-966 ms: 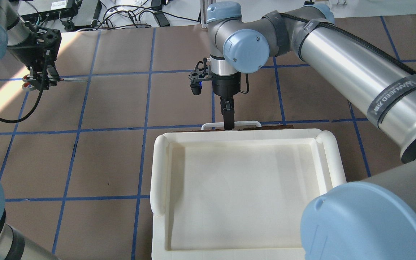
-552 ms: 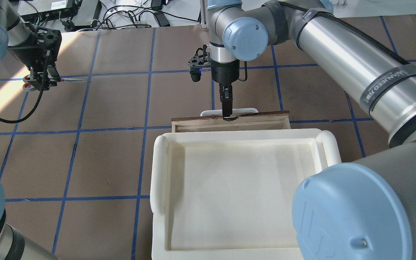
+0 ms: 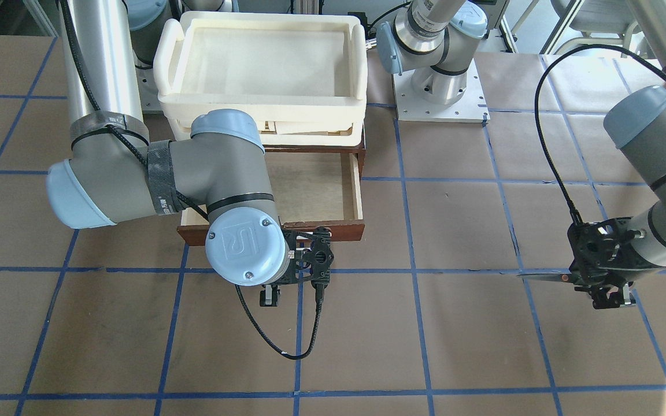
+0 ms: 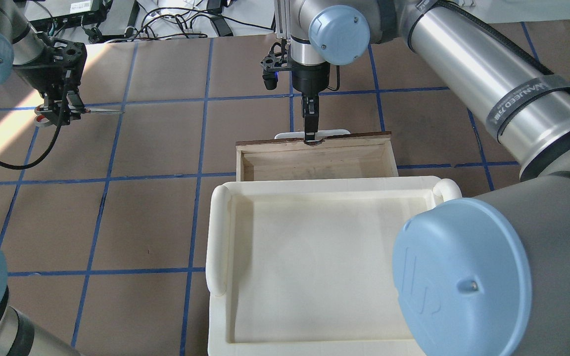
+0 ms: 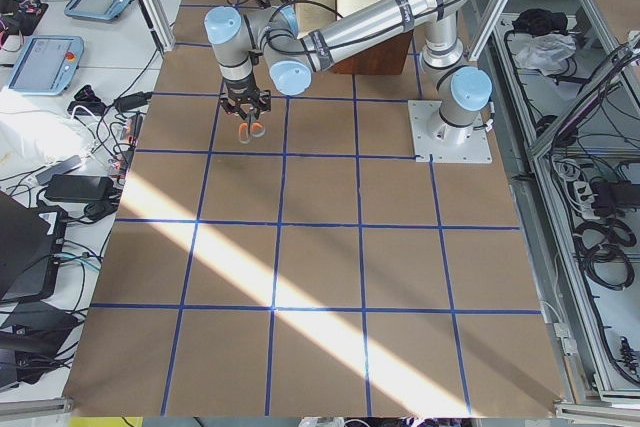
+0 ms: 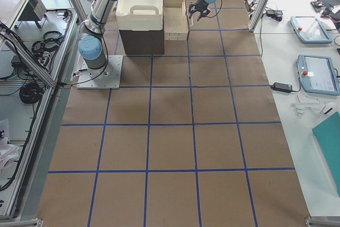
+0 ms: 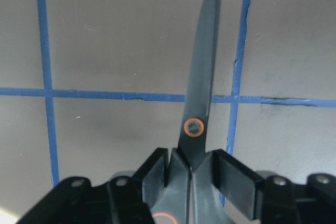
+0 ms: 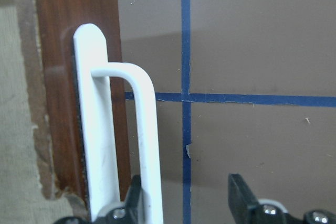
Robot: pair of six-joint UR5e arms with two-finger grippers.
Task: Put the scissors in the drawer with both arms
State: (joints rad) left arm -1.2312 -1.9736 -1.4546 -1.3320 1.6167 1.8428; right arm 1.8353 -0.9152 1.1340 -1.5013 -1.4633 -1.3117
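Pull the drawer (image 4: 359,138) straight out with the right end effector (image 4: 309,135) — spread apart about the handle (image 8: 145,129) — lest it bind, left end effector (image 7: 191,170) clamped on scissors (image 7: 203,77).

Free drawer (image 4: 344,167) interior — bin (image 4: 324,184) over rear

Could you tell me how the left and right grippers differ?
The left gripper is shut on the scissors; the right gripper is open, its fingers straddling the white handle. The left one is far from the drawer; the right one is at its front. Both are black and two-fingered.
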